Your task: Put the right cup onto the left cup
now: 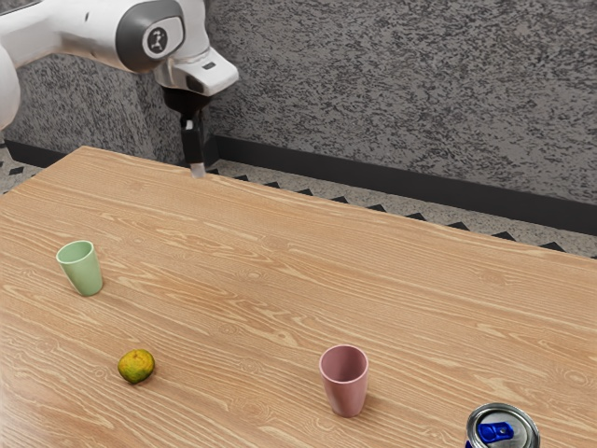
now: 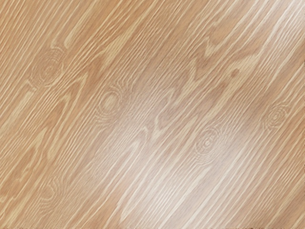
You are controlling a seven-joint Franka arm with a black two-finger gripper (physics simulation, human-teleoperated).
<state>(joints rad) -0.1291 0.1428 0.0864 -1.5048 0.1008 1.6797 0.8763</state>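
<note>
On the wooden surface (image 1: 233, 280), clock directions being read across the exterior view, the pink cup (image 1: 345, 387) is seen standing upright, with the green cup (image 1: 82, 271) upright and well apart at its ten o'clock. The arm's (image 1: 154, 37) jaws are held above the surface, at the green cup's two o'clock; how far they are open cannot be told, and nothing is seen held. A yellow-green citrus fruit (image 1: 136, 366) is seen at that cup's five o'clock.

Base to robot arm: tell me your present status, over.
Black tool raised, away from pink tapered cup and green tapered cup. Both cups upright, apart, not stacked. Yellow-green round fruit off the straight path between them. Silver-topped metal can also.
</note>
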